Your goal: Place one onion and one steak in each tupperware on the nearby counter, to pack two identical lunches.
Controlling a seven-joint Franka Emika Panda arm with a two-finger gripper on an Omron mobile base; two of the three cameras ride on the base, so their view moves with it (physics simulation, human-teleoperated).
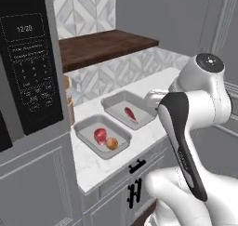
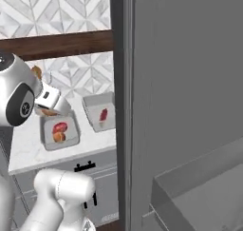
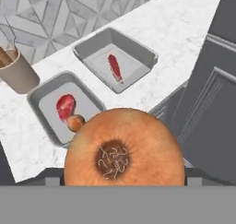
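The gripper (image 3: pixel 124 184) is pinching a large onion (image 3: pixel 124 147), which is sitting right at the claw and looming in the hand view, its brown skin smooth and its dark root end with pale curly rootlets facing the camera. The fingers themselves are showing at either side of the bulb.

Below and beyond it, two grey tupperware trays are sitting side by side on the white marble-look counter (image 1: pixel 95 167). The nearer tupperware (image 1: pixel 102 136), toward the counter's front edge, is holding a red steak (image 1: pixel 99 135) with a small orange-brown onion (image 1: pixel 111 143) touching it. The farther tupperware (image 1: pixel 128 109), closer to the back wall, is holding only a narrow red steak (image 1: pixel 130 113) near its middle.

A tan cup (image 3: pixel 17 72) with brown sticks is standing by the counter's back edge, just beside the nearer tray. Grey panelled cabinets with black handles (image 1: pixel 135 188) are carrying the counter; a dark wooden shelf (image 1: pixel 104 46) is hanging above patterned tile, and a black microwave panel (image 1: pixel 30 64) is standing at the left.
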